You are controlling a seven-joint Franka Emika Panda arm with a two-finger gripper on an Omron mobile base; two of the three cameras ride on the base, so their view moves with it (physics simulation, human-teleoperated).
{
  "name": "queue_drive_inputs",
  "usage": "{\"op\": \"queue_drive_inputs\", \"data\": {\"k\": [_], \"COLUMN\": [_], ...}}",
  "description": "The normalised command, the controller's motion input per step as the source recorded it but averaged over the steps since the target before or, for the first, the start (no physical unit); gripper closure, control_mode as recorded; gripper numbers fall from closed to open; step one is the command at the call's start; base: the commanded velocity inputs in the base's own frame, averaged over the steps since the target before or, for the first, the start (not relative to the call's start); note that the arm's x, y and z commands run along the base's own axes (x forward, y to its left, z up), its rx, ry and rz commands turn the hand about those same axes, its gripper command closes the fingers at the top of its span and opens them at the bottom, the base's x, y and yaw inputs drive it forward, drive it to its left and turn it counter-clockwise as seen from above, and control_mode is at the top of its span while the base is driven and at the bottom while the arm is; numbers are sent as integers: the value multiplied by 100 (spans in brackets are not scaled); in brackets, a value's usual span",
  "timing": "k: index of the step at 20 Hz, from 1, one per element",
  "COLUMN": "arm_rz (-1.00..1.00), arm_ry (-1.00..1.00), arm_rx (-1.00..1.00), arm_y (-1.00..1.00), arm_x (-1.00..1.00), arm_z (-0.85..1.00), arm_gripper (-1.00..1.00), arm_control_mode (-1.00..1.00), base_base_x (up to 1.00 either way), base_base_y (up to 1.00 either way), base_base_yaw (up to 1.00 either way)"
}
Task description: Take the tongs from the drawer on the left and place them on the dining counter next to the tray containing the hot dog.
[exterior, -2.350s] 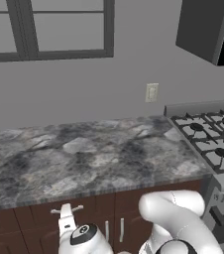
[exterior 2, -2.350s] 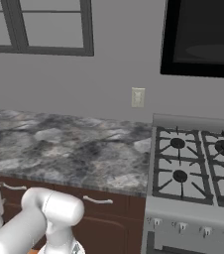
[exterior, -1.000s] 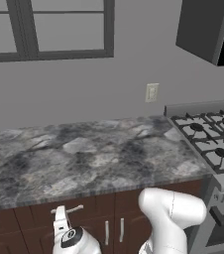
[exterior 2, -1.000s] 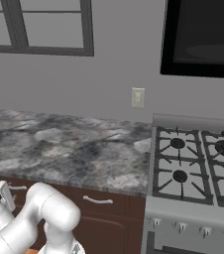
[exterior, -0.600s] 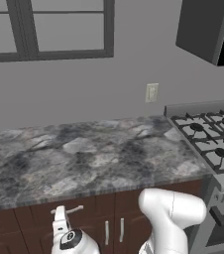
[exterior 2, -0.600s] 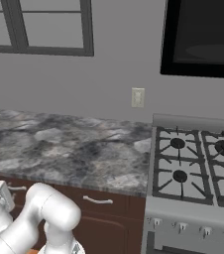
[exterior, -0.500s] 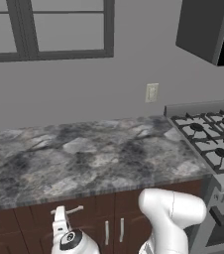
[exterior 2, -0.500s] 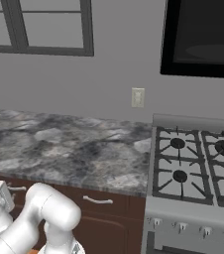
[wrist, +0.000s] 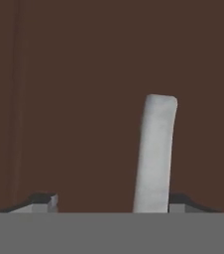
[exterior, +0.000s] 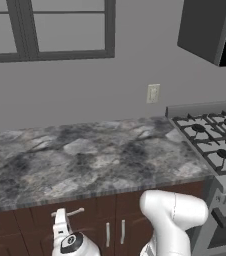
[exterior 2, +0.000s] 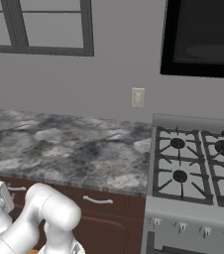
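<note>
The wide dark brown wood-fronted drawer (exterior: 32,220) sits closed under the left part of the grey-and-white marbled stone top without a sink (exterior: 85,160), its curved silver bar handle (exterior: 70,213) running level across the front. In the hand view the same drawer front (wrist: 84,89) is a flat brown field, and the handle (wrist: 154,154) rises there as a pale rounded bar beside one fingertip (wrist: 183,201).

The drawer's inside is hidden. The drawer's lower edge is partly hidden by the arm, and the fingertips are mostly cropped.

The white two-finger gripper (exterior: 61,222) stands at the handle, its fingers spread with the bar between them, not pinched. The white arm (exterior: 172,220) bends low before the cabinets.
</note>
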Motion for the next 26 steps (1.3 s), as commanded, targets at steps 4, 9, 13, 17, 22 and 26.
{"op": "queue_drive_inputs", "data": {"k": [4, 9, 13, 17, 22, 26], "arm_rz": [0, 0, 0, 0, -1, -1], "arm_ry": [0, 1, 0, -3, -4, -3], "arm_rx": [0, 0, 0, 0, 1, 0], "arm_y": [0, -1, -1, 0, 0, 0], "arm_x": [0, -67, -100, -100, -100, -100], "arm_z": [0, -16, -42, -41, -22, -10], "arm_gripper": [100, 100, 100, 100, 100, 100], "arm_control_mode": [-100, -100, -100, -100, -100, -100], "base_base_x": [0, 0, 0, 0, 0, 0], "base_base_y": [0, 0, 0, 0, 0, 0], "base_base_yaw": [0, 0, 0, 0, 0, 0]}}
